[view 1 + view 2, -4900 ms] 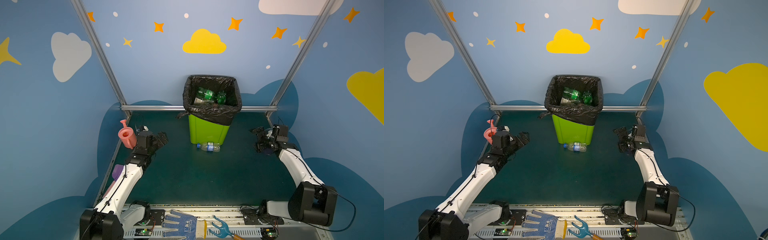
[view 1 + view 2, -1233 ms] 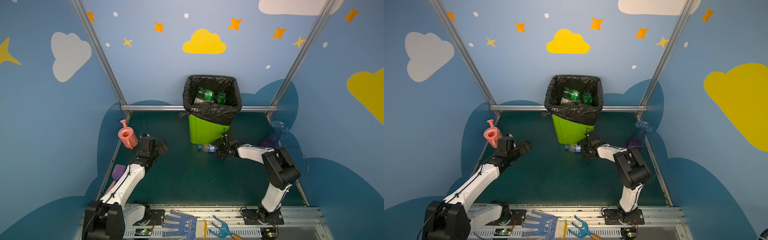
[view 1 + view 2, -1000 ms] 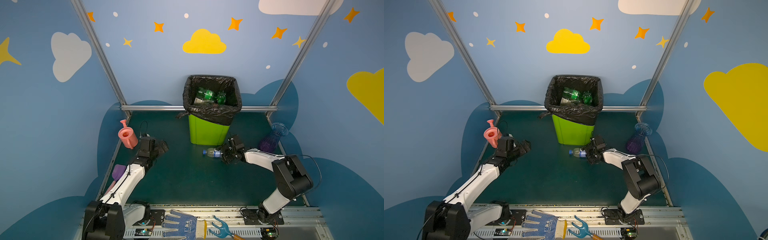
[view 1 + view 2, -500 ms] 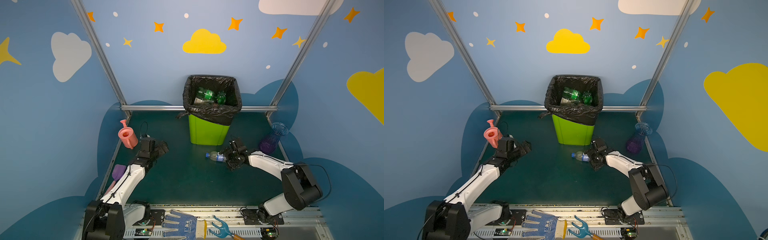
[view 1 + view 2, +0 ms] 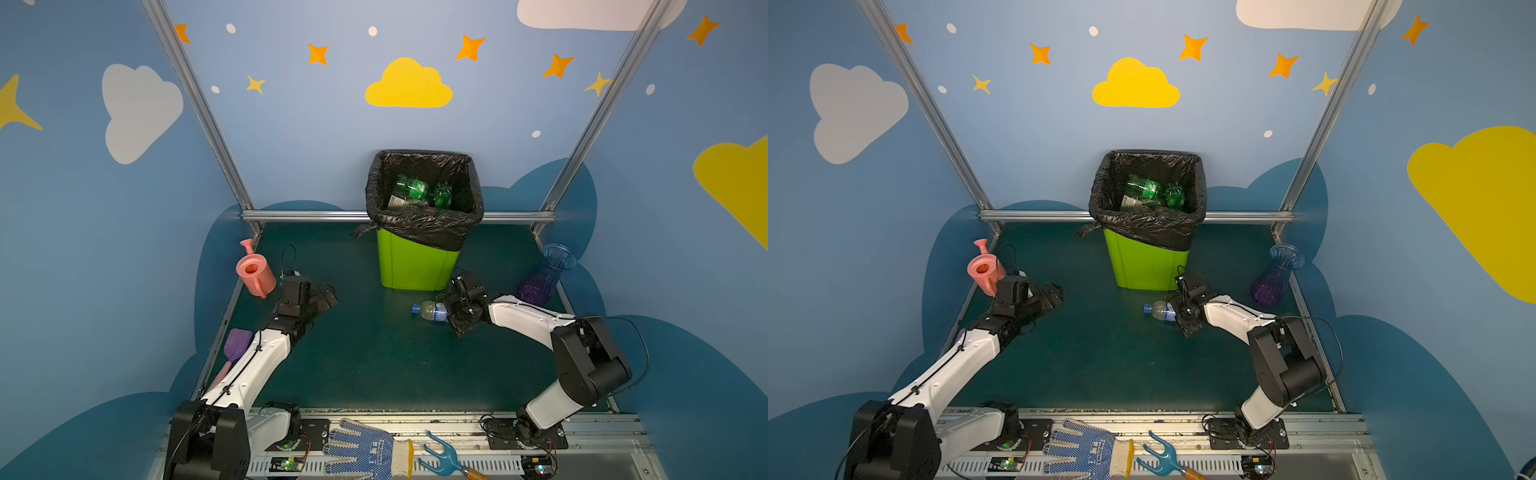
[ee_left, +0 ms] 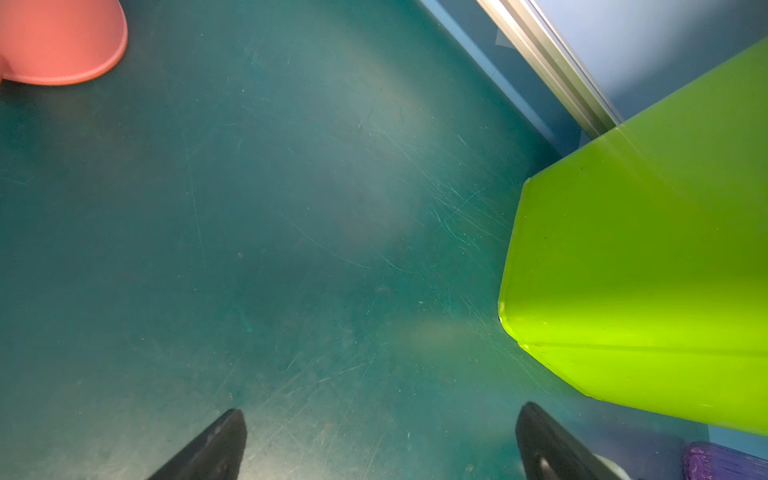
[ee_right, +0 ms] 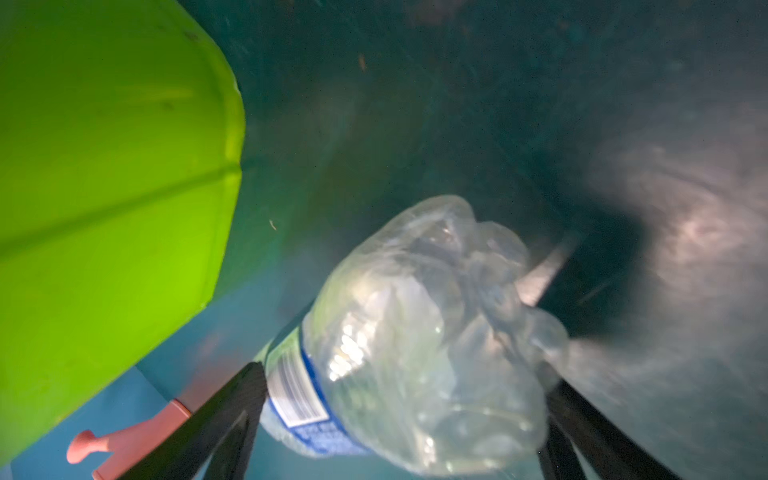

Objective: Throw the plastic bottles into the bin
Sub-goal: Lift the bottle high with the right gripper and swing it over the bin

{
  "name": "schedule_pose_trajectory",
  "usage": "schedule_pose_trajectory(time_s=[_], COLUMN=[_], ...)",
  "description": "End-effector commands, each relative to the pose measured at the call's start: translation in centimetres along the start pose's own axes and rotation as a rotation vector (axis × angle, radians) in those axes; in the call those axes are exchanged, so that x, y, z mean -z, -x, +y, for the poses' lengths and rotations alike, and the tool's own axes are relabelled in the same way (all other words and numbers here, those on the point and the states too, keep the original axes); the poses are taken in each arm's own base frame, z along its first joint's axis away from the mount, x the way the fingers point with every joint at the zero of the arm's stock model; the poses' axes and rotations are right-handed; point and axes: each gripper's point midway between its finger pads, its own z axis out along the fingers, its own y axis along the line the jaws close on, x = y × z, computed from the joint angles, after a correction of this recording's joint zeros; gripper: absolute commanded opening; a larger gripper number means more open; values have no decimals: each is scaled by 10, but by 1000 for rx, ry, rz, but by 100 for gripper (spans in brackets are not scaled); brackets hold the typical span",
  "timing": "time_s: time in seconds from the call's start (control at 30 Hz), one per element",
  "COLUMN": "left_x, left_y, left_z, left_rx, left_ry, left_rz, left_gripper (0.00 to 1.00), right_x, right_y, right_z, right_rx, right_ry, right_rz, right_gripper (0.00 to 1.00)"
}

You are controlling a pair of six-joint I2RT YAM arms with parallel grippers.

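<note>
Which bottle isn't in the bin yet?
The clear blue-capped bottle lying on the floor at the right gripper; the green bottles are inside the bin.

bottle (image 5: 428,310) on floor: base end hidden under right gripper (image 5: 451,312) in both top views. Right wrist view is smeared. Cap end out of sight, label unreadable, and I can't tell if the fingers (image 7: 232,407) pinch it or just flank it. bin (image 5: 411,266): bag (image 5: 419,232) hides the lower bottles (image 5: 409,189), count unclear. Left wrist view: bin, can (image 6: 58,41) and vase (image 6: 723,461) cut by the edges; left gripper (image 6: 380,419) shows tips only. scoop (image 5: 236,344) half behind left arm. rake (image 5: 442,457) handle and glove (image 5: 359,451) clipped at near edge.
</note>
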Motion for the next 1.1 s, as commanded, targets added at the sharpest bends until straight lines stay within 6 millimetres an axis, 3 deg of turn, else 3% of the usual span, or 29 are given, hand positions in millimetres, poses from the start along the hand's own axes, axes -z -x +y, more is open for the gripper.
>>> schedule_pose_trajectory(time_s=[0.0,0.13,0.4,0.53,0.63,0.7,0.8,0.93,1.07], left_x=[2,2,3,3,1,-1,-3,-4,-5], left_y=[1,1,1,2,2,1,1,4,7], left_z=[2,4,6,7,9,12,15,16,15], left_rx=[8,6,7,8,10,15,21,19,14], left_ry=[-1,6,14,21,29,41,59,66,69], left_rz=[-11,-14,-17,-23,-22,-17,-13,-19,-24], left_gripper=[100,100,100,100,100,100,100,100,100], right_x=[-11,-21,-27,-13,13,44,121,264,418], right_y=[5,4,-1,-1,1,4,14,53,74], right_z=[-11,-11,-14,-9,19,50,105,148,167], right_rx=[-27,-17,81,139,261,381,598,741,782], right_ry=[-72,-87,-89,-46,44,145,319,482,684], right_rz=[-27,-17,32,32,10,-31,-142,-467,-822], right_gripper=[95,92,60,55,51,49,48,47,50])
